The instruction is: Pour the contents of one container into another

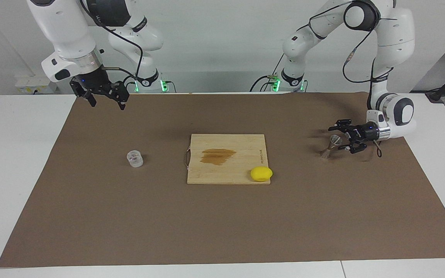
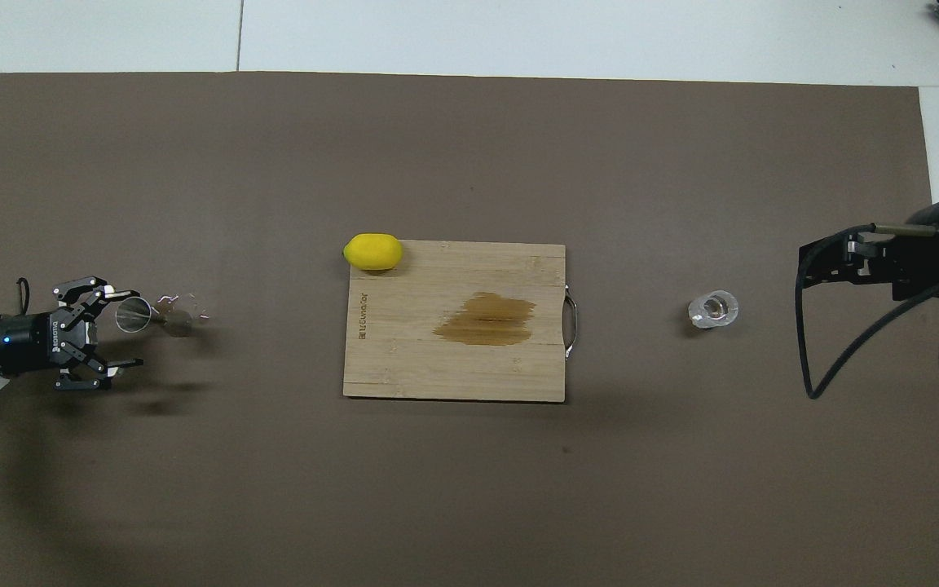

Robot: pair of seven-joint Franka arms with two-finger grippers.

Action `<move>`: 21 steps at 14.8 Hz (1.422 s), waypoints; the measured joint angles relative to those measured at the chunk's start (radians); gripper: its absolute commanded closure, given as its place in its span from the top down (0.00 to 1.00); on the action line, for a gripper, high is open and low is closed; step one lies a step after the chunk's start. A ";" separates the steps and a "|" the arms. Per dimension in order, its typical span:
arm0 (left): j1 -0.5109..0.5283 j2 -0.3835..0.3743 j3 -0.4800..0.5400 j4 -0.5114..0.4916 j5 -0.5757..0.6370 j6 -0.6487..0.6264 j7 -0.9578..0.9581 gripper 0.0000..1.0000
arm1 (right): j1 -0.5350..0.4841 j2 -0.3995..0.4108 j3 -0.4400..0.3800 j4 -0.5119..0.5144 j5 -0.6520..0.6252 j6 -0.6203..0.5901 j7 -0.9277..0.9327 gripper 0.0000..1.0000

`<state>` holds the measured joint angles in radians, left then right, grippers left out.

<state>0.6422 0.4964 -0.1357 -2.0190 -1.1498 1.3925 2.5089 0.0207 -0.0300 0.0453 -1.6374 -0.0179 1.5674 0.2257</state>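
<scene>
The clear glass cup (image 1: 135, 158) stands upright on the brown mat toward the right arm's end; it also shows in the overhead view (image 2: 712, 310). The silvery hourglass jigger (image 1: 330, 146) stands on the mat toward the left arm's end, also in the overhead view (image 2: 152, 316). My left gripper (image 1: 340, 138) lies low and level beside the jigger, open, with the jigger's upper cone at the mouth of its fingers; it shows in the overhead view (image 2: 127, 328). My right gripper (image 1: 107, 104) hangs open and empty, raised above the mat's edge near its base (image 2: 824, 259), well apart from the cup.
A wooden cutting board (image 1: 207, 173) with a brown stain lies mid-table (image 2: 404, 359). A yellow lemon (image 1: 261, 173) rests on its corner farther from the robots, toward the left arm's end (image 2: 372, 251). The brown mat (image 1: 222, 224) covers the white table.
</scene>
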 measured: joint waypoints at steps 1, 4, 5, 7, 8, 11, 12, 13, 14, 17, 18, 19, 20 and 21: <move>-0.004 0.000 -0.001 0.000 0.000 -0.001 -0.001 0.99 | 0.000 0.000 0.000 0.000 0.000 0.000 0.000 1.00; -0.010 0.000 -0.002 0.000 -0.001 -0.001 -0.001 0.93 | 0.000 0.000 0.000 0.000 0.000 0.000 0.000 1.00; -0.010 0.000 -0.002 0.000 -0.001 -0.001 -0.002 0.93 | 0.000 0.000 0.000 0.000 0.000 0.000 0.000 1.00; -0.009 0.000 -0.001 0.000 -0.004 -0.002 -0.002 0.91 | 0.000 0.000 0.000 0.000 0.000 0.000 0.000 1.00; -0.009 0.000 -0.001 0.000 -0.004 -0.004 -0.003 0.87 | 0.000 0.000 0.000 0.000 0.000 0.000 0.000 1.00; -0.009 0.000 0.001 0.001 -0.005 -0.007 -0.013 0.79 | 0.000 0.000 0.000 0.000 0.000 0.000 0.000 1.00; -0.008 0.000 0.002 0.001 -0.005 -0.007 -0.014 0.76 | 0.000 0.000 0.000 0.000 0.000 0.000 0.000 1.00; -0.008 0.000 0.002 0.001 -0.005 -0.008 -0.018 0.72 | 0.000 0.000 0.000 0.000 0.000 0.000 0.000 1.00; -0.008 0.000 0.004 0.001 -0.005 -0.008 -0.023 0.66 | 0.000 0.000 0.000 0.000 0.000 0.000 0.000 1.00; -0.008 0.000 0.005 0.002 -0.010 -0.009 -0.032 0.53 | 0.000 0.000 0.000 0.000 0.000 0.000 0.000 1.00; -0.008 0.000 0.005 0.003 -0.013 -0.009 -0.034 0.47 | 0.000 0.000 0.000 0.000 0.000 0.000 0.000 1.00; -0.008 0.000 0.005 0.003 -0.014 -0.009 -0.039 0.43 | 0.000 0.000 0.000 0.000 0.000 0.000 0.000 1.00; -0.008 0.000 0.005 0.003 -0.014 -0.009 -0.043 0.42 | 0.000 0.000 0.000 0.000 0.000 0.000 0.000 1.00; -0.008 0.000 0.005 0.003 -0.015 -0.009 -0.048 0.40 | 0.000 0.000 0.000 0.000 0.000 0.000 0.000 1.00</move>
<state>0.6343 0.4964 -0.1306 -2.0159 -1.1643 1.3837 2.4610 0.0206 -0.0300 0.0453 -1.6374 -0.0179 1.5674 0.2257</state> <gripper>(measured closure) 0.498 0.000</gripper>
